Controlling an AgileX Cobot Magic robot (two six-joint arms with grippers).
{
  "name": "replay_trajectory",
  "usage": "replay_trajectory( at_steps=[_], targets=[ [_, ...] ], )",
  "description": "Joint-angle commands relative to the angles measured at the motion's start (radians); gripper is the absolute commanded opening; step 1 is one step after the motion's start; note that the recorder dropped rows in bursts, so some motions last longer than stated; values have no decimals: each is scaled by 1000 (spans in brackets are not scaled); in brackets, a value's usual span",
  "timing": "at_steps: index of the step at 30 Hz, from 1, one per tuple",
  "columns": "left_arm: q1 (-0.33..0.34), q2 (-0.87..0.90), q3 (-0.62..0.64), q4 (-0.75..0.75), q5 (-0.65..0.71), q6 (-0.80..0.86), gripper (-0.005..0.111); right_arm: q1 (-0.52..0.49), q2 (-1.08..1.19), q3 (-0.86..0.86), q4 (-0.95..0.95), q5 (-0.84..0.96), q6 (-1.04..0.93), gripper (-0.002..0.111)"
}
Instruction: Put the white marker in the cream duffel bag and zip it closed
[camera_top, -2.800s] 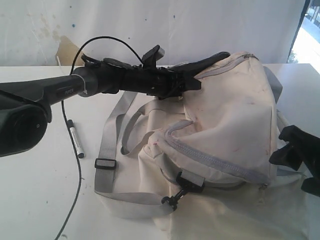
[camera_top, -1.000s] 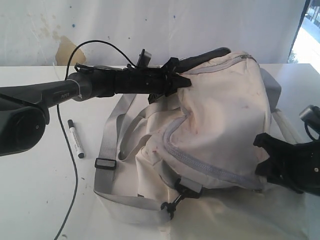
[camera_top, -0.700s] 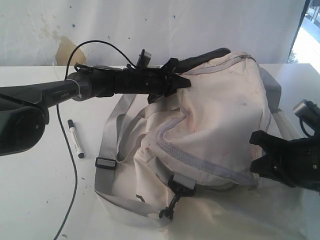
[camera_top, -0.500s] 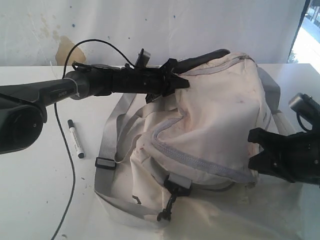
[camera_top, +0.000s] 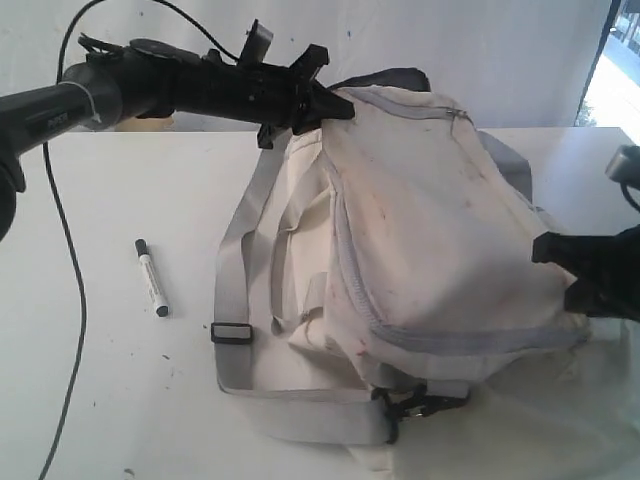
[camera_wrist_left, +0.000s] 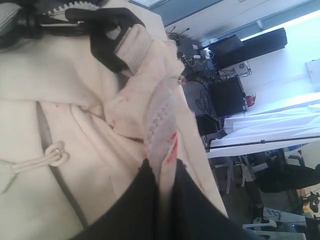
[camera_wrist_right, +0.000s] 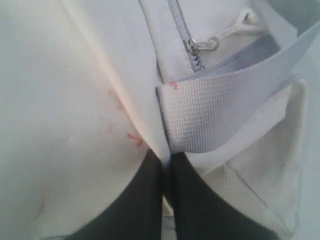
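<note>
Cable: a thin black cable (camera_top: 72, 300) hangs down the left of the frame over the white worktop (camera_top: 110, 400).
White marker: the white marker (camera_top: 152, 278) lies flat on the worktop at centre left, black cap toward the top, outside the bag and well apart from both claws.
Marker print: dark lettering runs along the barrel, too small to read.
Left arm lettering: small white marks on the arm at upper left, unreadable.
Left claw: the left claw (camera_top: 325, 98) (camera_wrist_left: 159, 172) at upper centre has its fingers together, clamped on a pink-smudged fold at the bag's top edge and holding it raised.
Shoulder strap: the grey shoulder strap (camera_top: 232, 260) trails down from that corner to the worktop.
Cream duffel bag: the cream duffel bag (camera_top: 430, 230) fills the centre and right, with its grey zip line curving across the front.
Clip: a black clip (camera_top: 415, 405) sits at lower centre.
Right claw: the right claw (camera_top: 562, 258) (camera_wrist_right: 166, 170) at right edge has its fingers together, pinching cream fabric just beside a grey webbing band.
Zip pull: a metal zip pull (camera_wrist_right: 202, 45) with a cord loop lies near that grip.
</note>
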Motion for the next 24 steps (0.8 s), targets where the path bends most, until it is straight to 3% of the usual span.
replay_trajectory(
  at_steps=[1,9,24],
  targets=[
    [5,-45,-1,55,67,-53,0,-50,-8,-88,-126,32,71,0],
    [5,-83,-1,242,115,-55,0,-118,-8,-182,-137,79,71,0],
    [5,-157,-1,583,176,-212,0,-242,21,-264,-223,102,70,0]
  ],
)
